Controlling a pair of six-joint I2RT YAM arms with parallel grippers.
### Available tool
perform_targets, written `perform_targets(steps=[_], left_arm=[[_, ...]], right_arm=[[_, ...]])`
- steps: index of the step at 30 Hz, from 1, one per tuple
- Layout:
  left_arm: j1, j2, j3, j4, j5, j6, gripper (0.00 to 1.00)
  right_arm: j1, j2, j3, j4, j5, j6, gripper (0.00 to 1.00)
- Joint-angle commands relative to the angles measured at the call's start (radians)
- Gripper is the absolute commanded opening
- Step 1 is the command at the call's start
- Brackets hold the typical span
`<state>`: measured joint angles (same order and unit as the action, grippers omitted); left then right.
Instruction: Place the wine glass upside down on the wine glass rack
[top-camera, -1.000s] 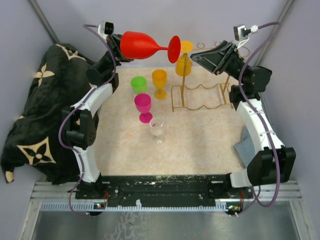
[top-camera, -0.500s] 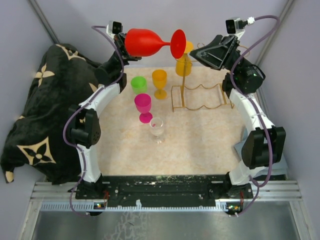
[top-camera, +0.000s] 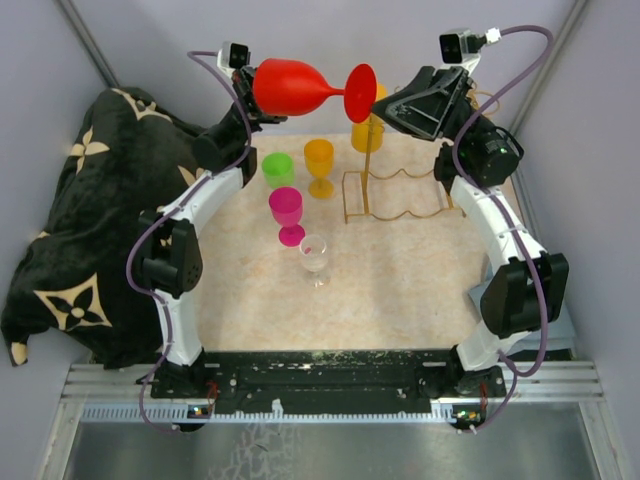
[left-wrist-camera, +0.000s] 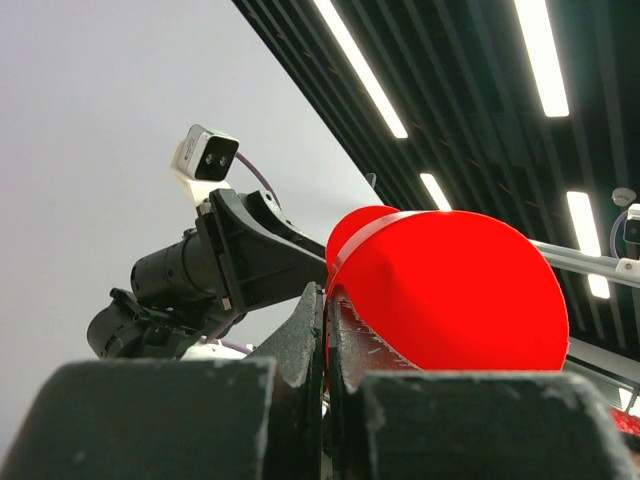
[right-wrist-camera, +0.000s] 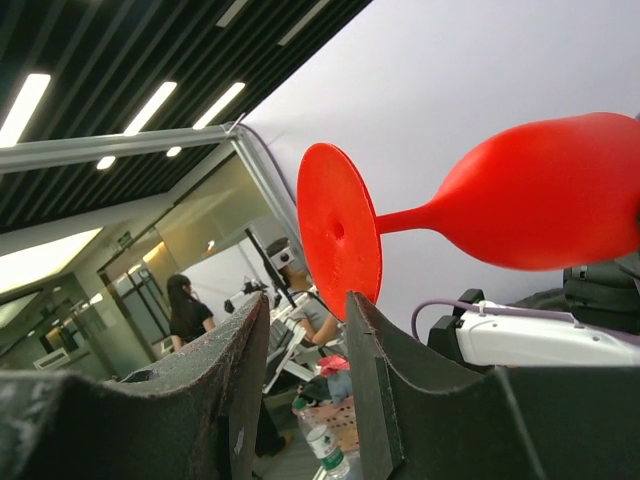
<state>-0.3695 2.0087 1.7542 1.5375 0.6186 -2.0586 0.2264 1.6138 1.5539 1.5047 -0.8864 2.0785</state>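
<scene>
Above the beige counter (top-camera: 400, 280), left pincer (top-camera: 249, 100) clamps the red plastic wine glass (top-camera: 292, 86) sideways; open right pincer (top-camera: 382, 105) should straddle its stem squarely.

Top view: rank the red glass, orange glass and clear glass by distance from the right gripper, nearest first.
1. red glass, its foot just left of the right gripper.
2. orange glass, standing farther left and nearer.
3. clear glass, farthest toward the near edge.

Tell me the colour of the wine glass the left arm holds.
Solid red, bowl to foot; the wine glass shows best in the right wrist view.
</scene>
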Motion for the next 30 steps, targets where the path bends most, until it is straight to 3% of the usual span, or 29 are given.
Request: perform_targets(steps=[1,17,30], left_arm=[[-0.014,-0.06,0.003,0.242,-0.013,-0.208,0.0],[0.022,-0.1,0.052,0.125,0.065,-0.096,0.0],[0.0,-0.119,-0.07,0.172,0.049,-0.104,0.0]], right_arm=[[0.011,-0.017,0.016,0.162,0.013,-0.02,0.38],[0.011,-0.061,-0.03,0.116,-0.026,-0.072,0.38],[0.043,-0.042,0.018,0.096,-0.009,-0.081,0.38]])
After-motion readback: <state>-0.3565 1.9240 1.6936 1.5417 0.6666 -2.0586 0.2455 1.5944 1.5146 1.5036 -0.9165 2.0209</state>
